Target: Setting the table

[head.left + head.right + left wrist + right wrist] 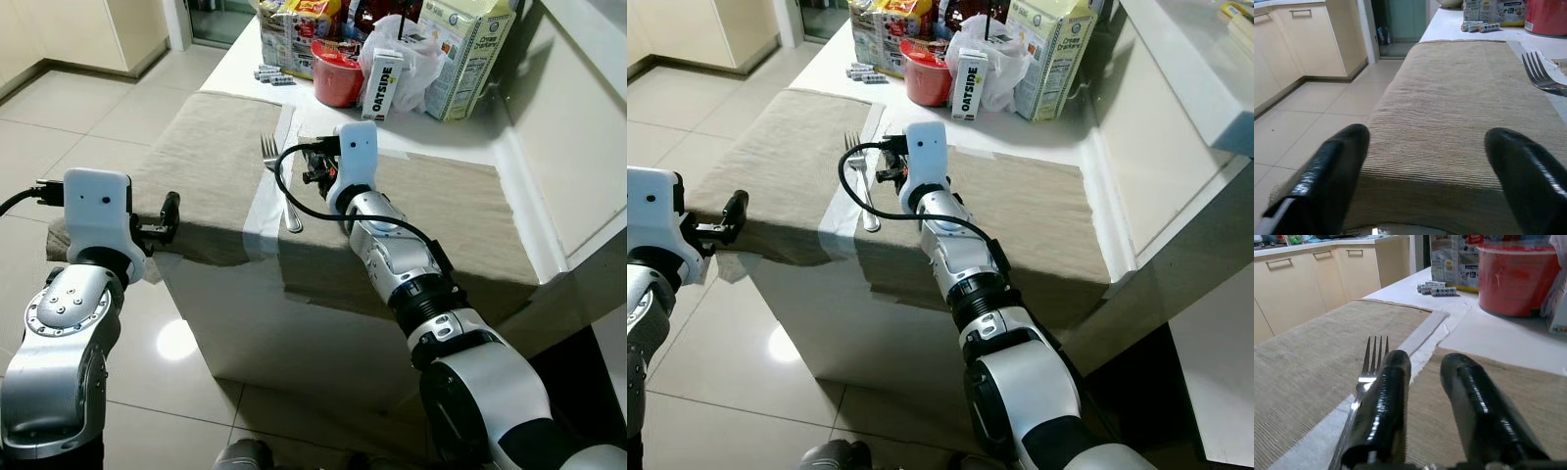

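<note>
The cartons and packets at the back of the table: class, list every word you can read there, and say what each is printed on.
"OATSIDE": small white carton, printed vertically.
"Cream Crackers": tall green and white box; its finer print is too small to read.
Yellow and red packet: print blurred, unreadable.
Batteries: markings too small to read.

Two silver arms with white wrist housings

Each arm is jointed polished metal with screws ringing the round joint caps. A black cable loops from the right wrist housing; the left wrist housing shows two small dark dots. Gripper fingers are glossy black.
</note>
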`<state>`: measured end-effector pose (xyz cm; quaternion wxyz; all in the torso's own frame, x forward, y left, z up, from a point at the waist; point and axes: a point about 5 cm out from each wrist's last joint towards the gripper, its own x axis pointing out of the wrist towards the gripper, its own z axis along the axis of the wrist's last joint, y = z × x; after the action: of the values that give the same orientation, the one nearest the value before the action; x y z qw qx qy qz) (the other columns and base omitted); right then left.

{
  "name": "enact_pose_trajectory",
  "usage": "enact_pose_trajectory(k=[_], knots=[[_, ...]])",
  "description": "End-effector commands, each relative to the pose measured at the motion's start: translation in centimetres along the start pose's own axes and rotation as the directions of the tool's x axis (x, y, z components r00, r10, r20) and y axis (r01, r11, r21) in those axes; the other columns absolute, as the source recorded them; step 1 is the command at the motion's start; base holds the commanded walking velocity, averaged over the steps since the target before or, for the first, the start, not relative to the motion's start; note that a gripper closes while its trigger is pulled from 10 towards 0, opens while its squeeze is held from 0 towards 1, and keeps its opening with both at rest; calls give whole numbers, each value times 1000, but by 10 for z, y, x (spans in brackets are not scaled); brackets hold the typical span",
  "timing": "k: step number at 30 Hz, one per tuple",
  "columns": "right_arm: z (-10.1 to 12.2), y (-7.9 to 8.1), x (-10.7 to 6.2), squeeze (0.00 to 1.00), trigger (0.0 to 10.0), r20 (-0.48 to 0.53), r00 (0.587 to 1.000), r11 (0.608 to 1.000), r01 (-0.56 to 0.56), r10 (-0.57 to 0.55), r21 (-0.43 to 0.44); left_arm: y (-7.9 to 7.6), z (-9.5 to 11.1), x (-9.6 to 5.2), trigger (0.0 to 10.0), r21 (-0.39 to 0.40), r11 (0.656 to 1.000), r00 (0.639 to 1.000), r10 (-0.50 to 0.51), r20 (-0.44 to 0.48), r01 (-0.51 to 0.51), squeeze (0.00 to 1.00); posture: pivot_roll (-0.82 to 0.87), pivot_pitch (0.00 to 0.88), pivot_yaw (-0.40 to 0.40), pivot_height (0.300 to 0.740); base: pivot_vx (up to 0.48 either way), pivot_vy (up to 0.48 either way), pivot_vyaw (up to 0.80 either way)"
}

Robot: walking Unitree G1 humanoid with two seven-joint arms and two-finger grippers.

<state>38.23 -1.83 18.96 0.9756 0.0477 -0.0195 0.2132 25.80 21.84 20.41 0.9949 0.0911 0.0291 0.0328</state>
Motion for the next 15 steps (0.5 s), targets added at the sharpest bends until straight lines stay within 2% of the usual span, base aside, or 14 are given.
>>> enact_pose_trajectory(k=[1,6,11,15], knots=[[10,22,5,1000,10000,46,998,999,-47,47,6,-6,6,-1,10000,6,1000,1000,-21,22,21,1000,219,93,-77,740,0,0,0],[10,18,5,1000,10000,53,998,999,-15,18,-48,-10,7,0,10000,8,1000,999,-30,25,30,1000,208,87,-76,740,0,0,0],[10,23,4,1000,10000,68,996,998,-51,52,-25,-10,7,0,10000,-3,999,999,-33,23,33,1000,206,82,-77,740,0,0,0],[10,34,5,1000,10000,58,993,995,-100,98,27,-11,6,0,10000,-12,999,999,-35,19,35,1000,205,77,-76,740,0,0,0]])
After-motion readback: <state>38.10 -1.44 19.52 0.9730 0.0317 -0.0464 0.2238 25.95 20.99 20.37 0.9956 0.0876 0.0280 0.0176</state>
